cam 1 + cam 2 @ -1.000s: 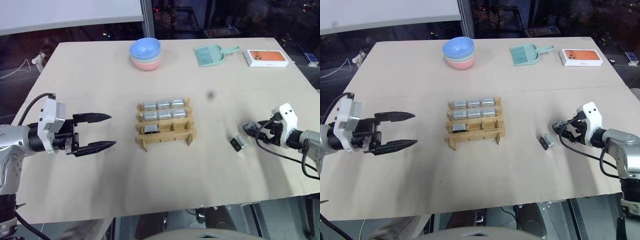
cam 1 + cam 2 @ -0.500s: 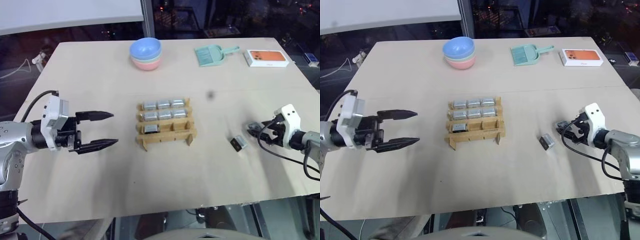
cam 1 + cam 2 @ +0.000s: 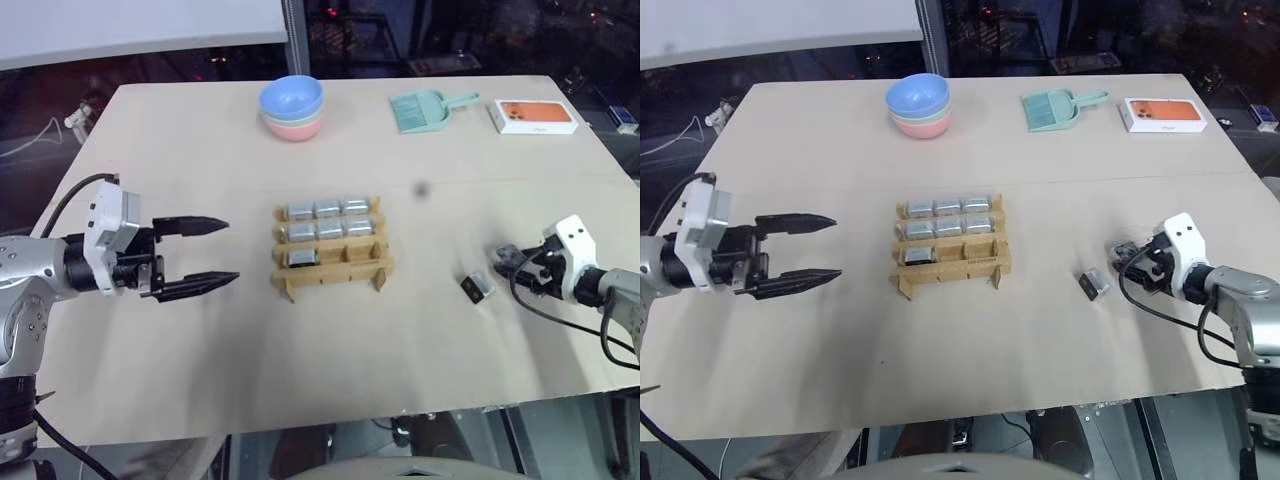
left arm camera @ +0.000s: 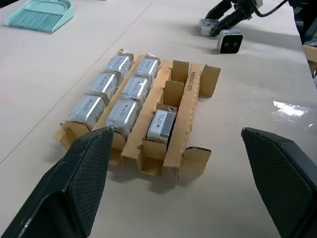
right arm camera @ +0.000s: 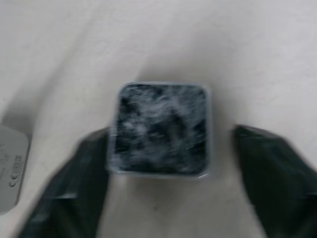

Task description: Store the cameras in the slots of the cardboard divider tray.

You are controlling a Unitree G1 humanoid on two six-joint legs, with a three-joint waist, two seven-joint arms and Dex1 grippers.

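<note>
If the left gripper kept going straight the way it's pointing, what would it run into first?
Probably the cardboard divider tray: the left gripper points across the table at it, nothing lying between. Height is uncertain, so it might pass over.

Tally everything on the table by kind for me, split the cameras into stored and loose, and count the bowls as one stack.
Small silver-grey cameras in tray slots: 7
Small silver-grey cameras loose on the table: 2
Tan cardboard divider tray: 1
Teal plastic dustpan: 1
White-and-orange phone box: 1
Stack of pastel bowls, blue on top: 1
Total: 13
</note>
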